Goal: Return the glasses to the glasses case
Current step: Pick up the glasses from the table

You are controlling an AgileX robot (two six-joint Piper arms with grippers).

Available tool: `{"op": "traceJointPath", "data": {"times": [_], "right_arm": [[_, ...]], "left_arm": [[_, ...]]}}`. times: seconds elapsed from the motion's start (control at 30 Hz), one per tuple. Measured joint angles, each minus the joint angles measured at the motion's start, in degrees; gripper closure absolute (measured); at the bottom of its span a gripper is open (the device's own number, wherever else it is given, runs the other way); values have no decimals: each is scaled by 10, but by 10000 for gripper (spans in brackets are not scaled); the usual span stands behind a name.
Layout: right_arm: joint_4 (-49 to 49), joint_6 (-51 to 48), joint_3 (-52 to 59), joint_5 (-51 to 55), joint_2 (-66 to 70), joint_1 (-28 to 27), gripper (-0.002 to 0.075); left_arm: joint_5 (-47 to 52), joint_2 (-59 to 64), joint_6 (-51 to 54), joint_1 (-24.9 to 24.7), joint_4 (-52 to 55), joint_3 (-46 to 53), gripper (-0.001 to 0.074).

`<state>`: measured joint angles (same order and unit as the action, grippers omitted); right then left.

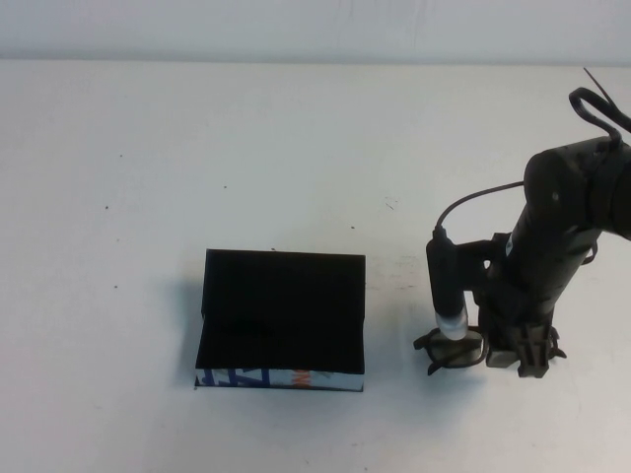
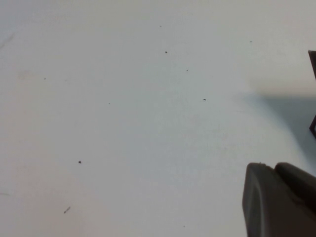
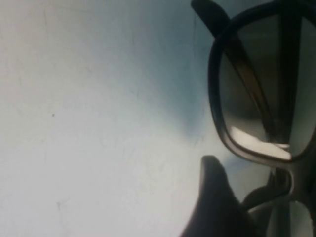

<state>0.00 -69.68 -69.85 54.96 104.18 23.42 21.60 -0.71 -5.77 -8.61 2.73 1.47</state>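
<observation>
I'm working the right gripper (image 1: 527,357), open beside the glasses (image 1: 452,348); the glasses case (image 1: 282,320) is lying open leftward, left gripper (image 2: 279,200) unreadable.

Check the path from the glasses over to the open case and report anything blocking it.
Nothing visible blocks it. The glasses sit at the right gripper, right of the glasses case, lid open; bare table between. Left gripper is off in its wrist view.

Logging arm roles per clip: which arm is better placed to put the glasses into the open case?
The right. The right gripper is down at the black thick-rimmed glasses, just right of the open black box-shaped glasses case. The left gripper shows only in its wrist view, over bare white table.
</observation>
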Motion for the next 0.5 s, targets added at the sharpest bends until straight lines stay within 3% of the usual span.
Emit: {"op": "traceJointPath", "data": {"times": [0.5], "right_arm": [[0,0,0,20,0,0,320]], "left_arm": [[0,0,0,0,0,0,735]]}}
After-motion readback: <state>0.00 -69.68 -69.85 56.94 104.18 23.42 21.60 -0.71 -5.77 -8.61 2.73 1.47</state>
